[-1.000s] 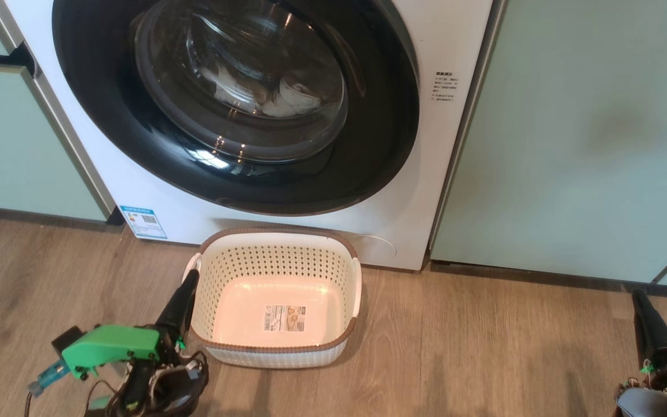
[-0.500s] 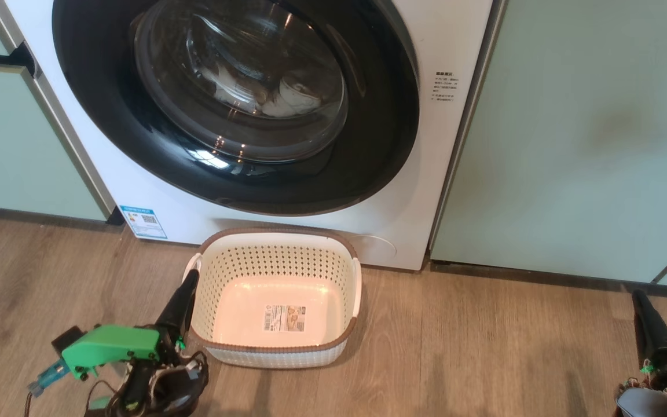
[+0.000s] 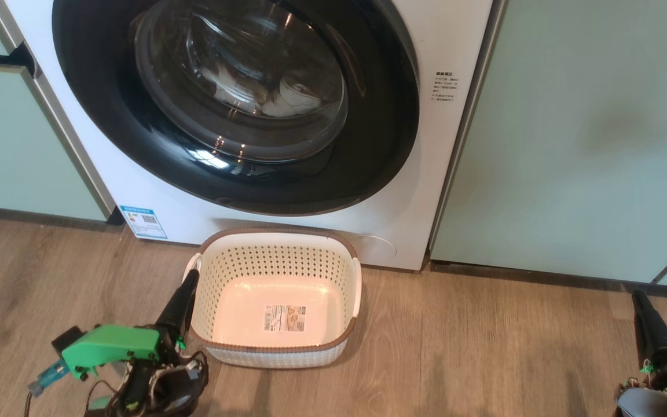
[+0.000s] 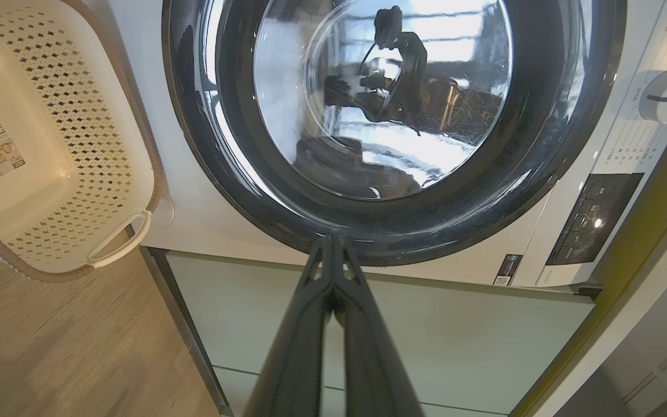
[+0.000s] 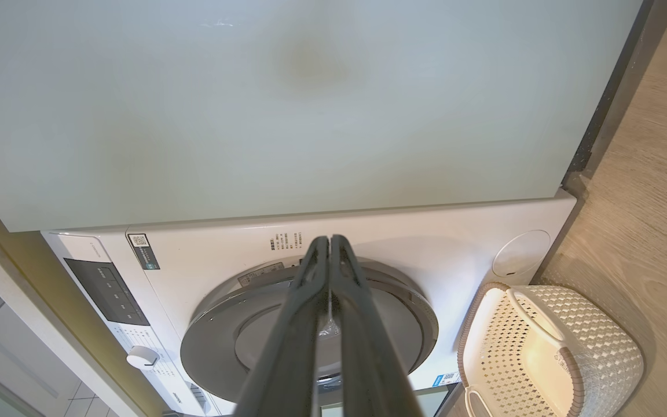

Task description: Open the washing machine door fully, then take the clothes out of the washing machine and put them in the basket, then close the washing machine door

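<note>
Well, washing machine door closed, basket before it (on the floor) — left pincer pinched narrow, right pincer likewise.

The white front-loading washer stands on the wood floor between pale green panels. Its round door, a wide glossy black rim around a bulging clear glass bowl, is shut flat against the front. Through the glass the clothes show dimly as pale cream shapes low in the drum; their print cannot be made out. The cream perforated basket with its brown rim sits upright on the floor, just before the washer's bottom edge under the door, a label sticker on its bare bottom.
</note>
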Motion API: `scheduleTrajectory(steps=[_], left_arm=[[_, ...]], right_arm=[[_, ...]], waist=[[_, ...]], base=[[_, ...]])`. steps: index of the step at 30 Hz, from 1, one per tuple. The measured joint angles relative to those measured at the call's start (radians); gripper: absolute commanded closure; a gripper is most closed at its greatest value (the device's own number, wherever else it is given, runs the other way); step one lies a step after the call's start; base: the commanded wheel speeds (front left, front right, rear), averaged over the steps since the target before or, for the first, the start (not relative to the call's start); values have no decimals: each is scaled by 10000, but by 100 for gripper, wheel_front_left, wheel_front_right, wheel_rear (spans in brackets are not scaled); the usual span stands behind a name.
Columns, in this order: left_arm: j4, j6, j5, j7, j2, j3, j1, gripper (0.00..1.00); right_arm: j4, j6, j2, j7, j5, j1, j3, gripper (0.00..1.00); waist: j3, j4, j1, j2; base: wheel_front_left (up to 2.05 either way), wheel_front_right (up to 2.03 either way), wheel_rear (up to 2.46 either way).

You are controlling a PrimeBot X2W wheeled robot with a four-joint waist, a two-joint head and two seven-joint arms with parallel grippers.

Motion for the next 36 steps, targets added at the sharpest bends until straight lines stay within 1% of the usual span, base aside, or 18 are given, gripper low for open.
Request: scheduleTrajectory(steps=[8,9,12,16,18,27,36], left_arm=[[0,0,2,0,0,0,0,100],[0,0,0,0,0,0,0,0],[414,6,2,-12,-92,8,118,0],[1081,13,2,-12,-169,6,703,0],[1266,25,4,-21,-180,4,974,0],[1185,58,311,-284,-178,4,778,0],[938,56,1060,-550,-173,8,729,0]], right_arm=[[0,0,0,0,0,0,0,100],[0,0,0,0,0,0,0,0],[403,0,94,-2,0,184,36,0],[1089,0,211,-2,0,786,84,0],[1239,0,211,-17,0,1049,90,0],[1078,0,211,-230,-23,1021,198,0],[859,0,211,-525,-811,836,215,0]], waist=[[0,0,0,0],[0,0,0,0],[1,0,0,0],[5,-1,0,0],[11,-1,0,0],[39,-1,0,0],[75,-4,0,0]], base=[[0,0,0],[0,0,0],[0,0,0],[0,0,0],[0,0,0],[0,0,0],[0,0,0]])
